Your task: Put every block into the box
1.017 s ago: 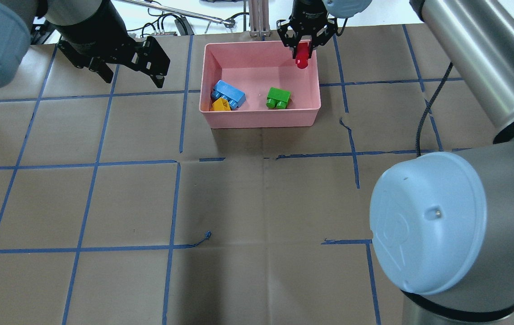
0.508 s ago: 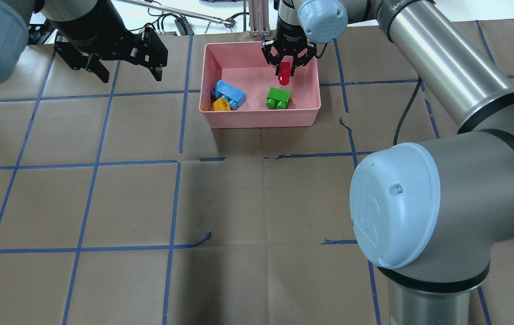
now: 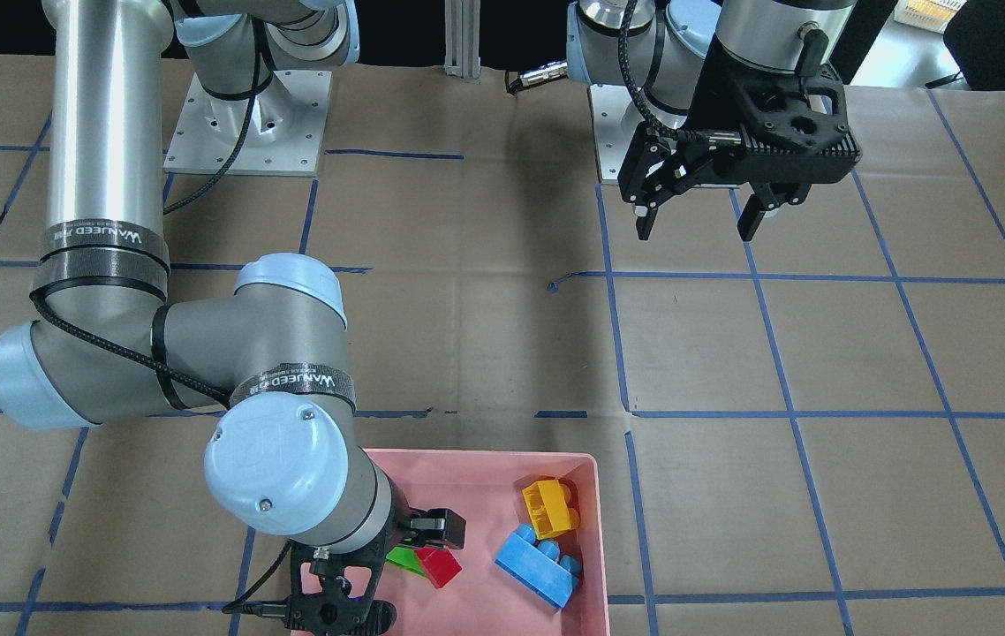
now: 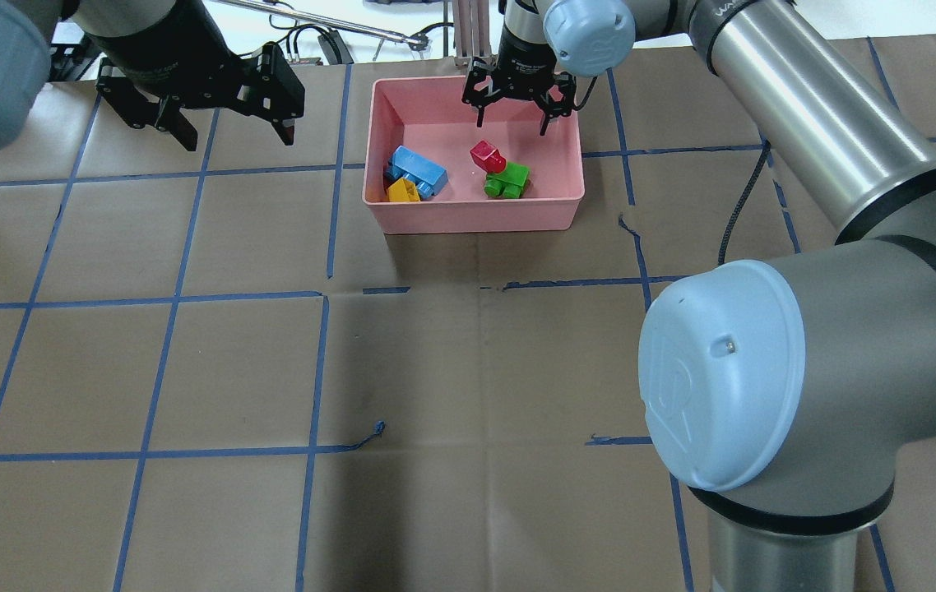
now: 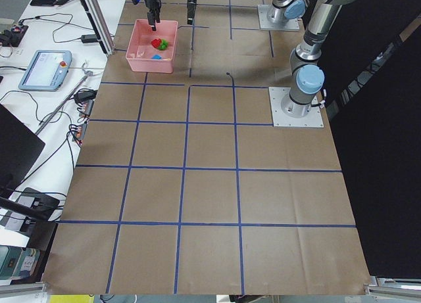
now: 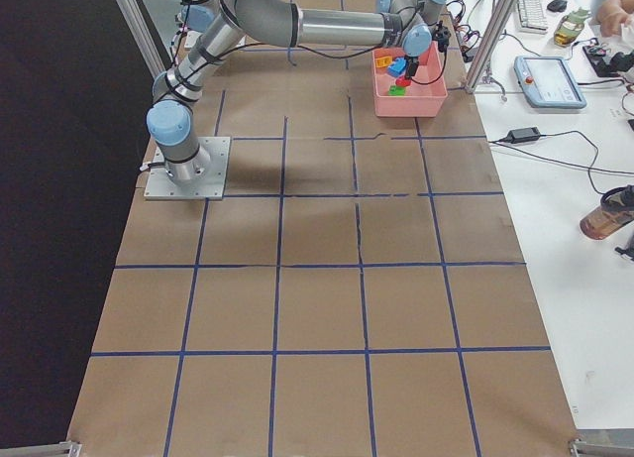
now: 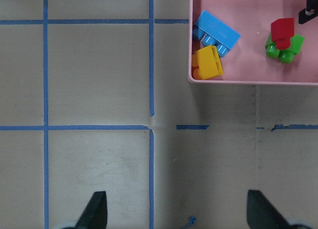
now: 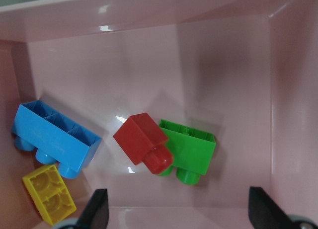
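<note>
The pink box [image 4: 476, 215] stands at the far middle of the table. In it lie the blue brick [image 4: 417, 170], the yellow brick [image 4: 402, 191] beside it, the green brick [image 4: 509, 181] and the red brick [image 4: 485, 154], which leans on the green one [image 8: 191, 149]. My right gripper [image 4: 512, 127] is open and empty just above the box's far part, over the red brick [image 8: 144, 139]. My left gripper [image 4: 238, 141] is open and empty, above the table to the left of the box.
The table is brown paper with a blue tape grid. An aluminium post [image 4: 472, 33] and cables stand just behind the box at the far edge. A pendant tablet [image 5: 45, 68] lies on the side bench.
My right gripper has opened and let go of the red brick, which dropped into the box against the green brick. The left arm has barely moved.
</note>
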{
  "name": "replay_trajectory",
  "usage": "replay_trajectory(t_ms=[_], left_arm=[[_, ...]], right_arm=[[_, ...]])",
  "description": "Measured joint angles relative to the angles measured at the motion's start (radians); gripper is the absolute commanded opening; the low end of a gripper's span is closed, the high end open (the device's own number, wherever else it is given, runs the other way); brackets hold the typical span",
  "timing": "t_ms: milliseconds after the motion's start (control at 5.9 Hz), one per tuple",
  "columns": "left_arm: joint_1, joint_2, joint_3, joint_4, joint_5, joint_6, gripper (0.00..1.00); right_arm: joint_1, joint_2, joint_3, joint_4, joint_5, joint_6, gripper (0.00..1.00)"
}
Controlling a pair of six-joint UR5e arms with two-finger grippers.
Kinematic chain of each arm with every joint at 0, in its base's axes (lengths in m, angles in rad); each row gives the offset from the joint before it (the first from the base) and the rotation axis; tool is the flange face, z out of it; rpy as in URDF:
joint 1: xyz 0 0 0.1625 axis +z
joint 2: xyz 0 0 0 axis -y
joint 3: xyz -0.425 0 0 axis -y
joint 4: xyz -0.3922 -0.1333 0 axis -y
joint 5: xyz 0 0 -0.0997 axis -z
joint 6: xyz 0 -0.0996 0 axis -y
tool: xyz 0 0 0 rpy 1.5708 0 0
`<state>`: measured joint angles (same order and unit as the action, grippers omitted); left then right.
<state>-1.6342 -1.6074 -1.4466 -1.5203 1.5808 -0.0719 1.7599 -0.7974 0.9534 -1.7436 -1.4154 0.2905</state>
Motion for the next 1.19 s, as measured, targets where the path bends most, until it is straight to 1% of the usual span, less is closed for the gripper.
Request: replay_trajectory(t_ms=[169, 339, 508, 678, 847, 1017, 1186], left_arm=[[-0.001, 0.003, 0.0, -0.01, 0.0, -0.001, 1.0], [-0.001, 0.008, 0.0, -0.022, 0.0, -0.001, 1.0], [-0.001, 0.011, -0.001, -0.031, 0.002, -0.003, 1.0], [-0.003, 0.015, 0.0, -0.05, 0.014, -0.004, 1.0], [-0.002, 0.015, 0.003, -0.067, 0.03, -0.004, 1.0], [0.0, 0.012, 0.007, -0.075, 0.034, -0.002, 1.0], [0.001, 0.012, 0.009, -0.079, 0.034, 0.0, 1.0]], right_arm=[[-0.008, -0.029, 0.006, 0.028, -0.01, -0.019, 0.99], [-0.032, -0.077, 0.027, 0.081, -0.049, -0.089, 0.99], [-0.072, -0.147, 0.079, 0.13, -0.102, -0.204, 0.99], [-0.125, -0.247, 0.173, 0.153, -0.127, -0.295, 0.99], [-0.167, -0.353, 0.274, 0.162, -0.136, -0.33, 0.99], [-0.186, -0.45, 0.339, 0.189, -0.14, -0.331, 1.0], [-0.189, -0.53, 0.363, 0.236, -0.141, -0.315, 1.0]])
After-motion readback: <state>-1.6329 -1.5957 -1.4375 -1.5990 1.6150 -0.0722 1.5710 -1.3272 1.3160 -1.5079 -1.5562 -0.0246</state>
